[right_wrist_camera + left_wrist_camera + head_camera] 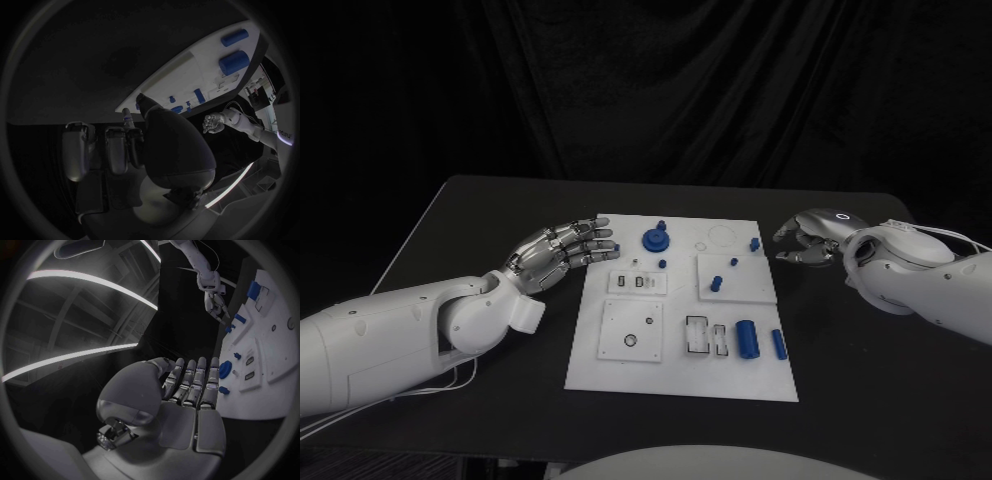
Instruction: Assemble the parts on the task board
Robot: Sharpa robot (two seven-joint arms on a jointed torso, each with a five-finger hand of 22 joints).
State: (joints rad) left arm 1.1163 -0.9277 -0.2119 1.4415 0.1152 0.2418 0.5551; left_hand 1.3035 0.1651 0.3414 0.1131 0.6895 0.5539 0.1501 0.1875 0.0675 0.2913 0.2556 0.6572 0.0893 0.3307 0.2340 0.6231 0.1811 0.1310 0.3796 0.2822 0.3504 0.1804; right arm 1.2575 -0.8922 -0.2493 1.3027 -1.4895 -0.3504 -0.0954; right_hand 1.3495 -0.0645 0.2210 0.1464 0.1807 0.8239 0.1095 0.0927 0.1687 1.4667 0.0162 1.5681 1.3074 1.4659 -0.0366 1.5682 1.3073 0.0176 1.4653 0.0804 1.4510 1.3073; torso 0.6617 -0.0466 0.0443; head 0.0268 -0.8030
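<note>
The left hand (pixel 564 252) is held beside the board (pixel 678 370), fingers spread, nothing held; the right hand (pixel 808 240) is seen at the far corner, fingers curled in, apparently empty.

Glossy white arm shells; silver segmented hands: left hand (pixel 564 253), right hand (pixel 809 240); thin white cables.

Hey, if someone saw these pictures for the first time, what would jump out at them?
The white task board in the middle of the black table, dotted with small blue parts. Then the two silver hands flanking it: the left hand, fingers spread, at its left edge, and the right hand, curled, off its far right corner.
</note>
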